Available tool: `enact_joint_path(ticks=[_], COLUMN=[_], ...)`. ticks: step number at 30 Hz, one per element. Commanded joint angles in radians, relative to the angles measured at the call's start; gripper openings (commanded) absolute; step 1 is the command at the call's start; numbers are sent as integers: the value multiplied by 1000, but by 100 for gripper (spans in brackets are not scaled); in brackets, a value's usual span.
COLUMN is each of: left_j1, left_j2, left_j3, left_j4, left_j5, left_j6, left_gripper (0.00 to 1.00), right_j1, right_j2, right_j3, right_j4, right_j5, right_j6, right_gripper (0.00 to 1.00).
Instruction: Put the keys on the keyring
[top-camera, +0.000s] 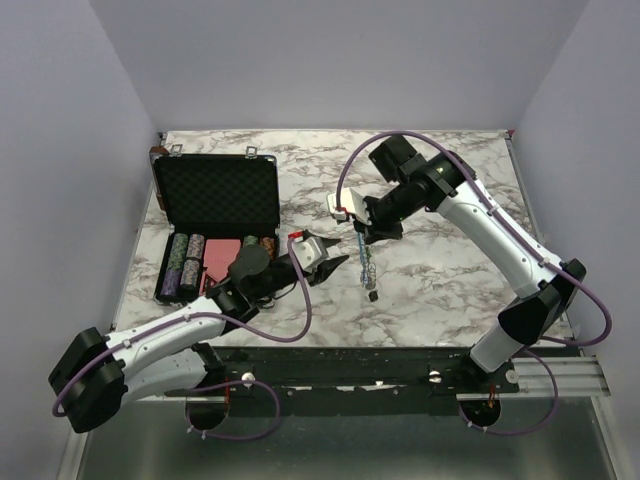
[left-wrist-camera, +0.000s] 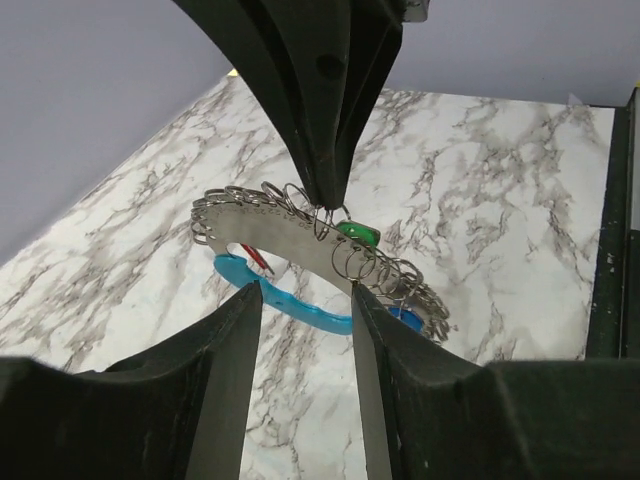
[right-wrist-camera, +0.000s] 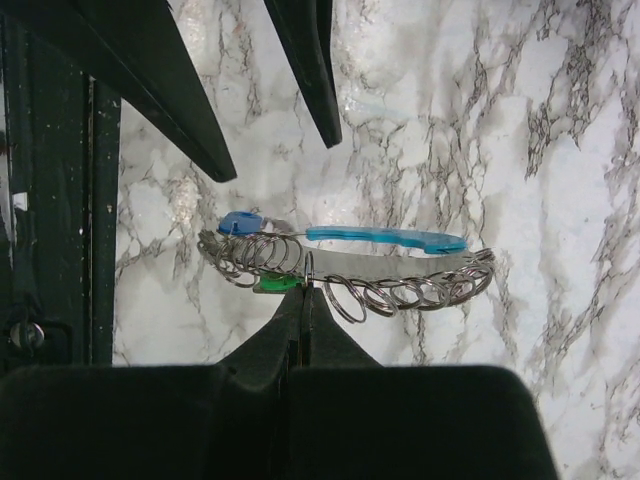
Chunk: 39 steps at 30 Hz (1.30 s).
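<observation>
The keyring (right-wrist-camera: 400, 265) is a grey metal band strung with several small split rings, with a bright blue curved segment (right-wrist-camera: 385, 237). My right gripper (right-wrist-camera: 305, 295) is shut on one small ring of it, next to a green key (right-wrist-camera: 277, 284), and holds it off the table. A blue key head (right-wrist-camera: 238, 222) sits at one end. In the left wrist view the keyring (left-wrist-camera: 290, 235) hangs just beyond my open, empty left gripper (left-wrist-camera: 305, 300), with a red key (left-wrist-camera: 255, 257) behind the band. In the top view the keyring (top-camera: 367, 268) dangles below the right gripper (top-camera: 361, 238), with the left gripper (top-camera: 335, 262) beside it.
A black foam-lined case (top-camera: 215, 195) lies open at the left, with poker chips (top-camera: 185, 265) and a red pack (top-camera: 218, 258) in its lower half. The marble table (top-camera: 450, 270) spreads right and back. Walls close in the sides.
</observation>
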Motion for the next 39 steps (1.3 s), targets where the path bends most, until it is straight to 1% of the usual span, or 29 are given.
enact_joint_path(ticks=[1,3,7,14,23,28,33,36,39], left_j1=[-43,-56,-63,-66,-69,-69,-71,-71,-73], left_j2=[67,92,125,185,225,237,244,248,253], left_j3=[-33,-31,-28,12,30,39,44,52,59], left_j4=[211,245,294,300,319,328,326,316,296], left_j5=[-130,-157,-156,-101,-92,-59,-24,-1,10], left_j6=[18,44,74,86,104,101,100,103,110], left_gripper=[48,47,45,41,36,29,26,18,15], right_j1=[-2,-2,0,0,0,0,0,0,0], right_j2=[6,6,6,6,9,13,13,13,12], right_j3=[42,47,45,48,44,42,41,42,42], right_j4=[-89,-89,-89,-89,-91,-89,-89,-89,-89], right_j5=[-16,-25,-36,-47,-59,-62,-65,-65,-65], right_j6=[0,1,3,4,9,11,12,12,12], right_gripper=[0,0,0,0,0,0,0,1,0])
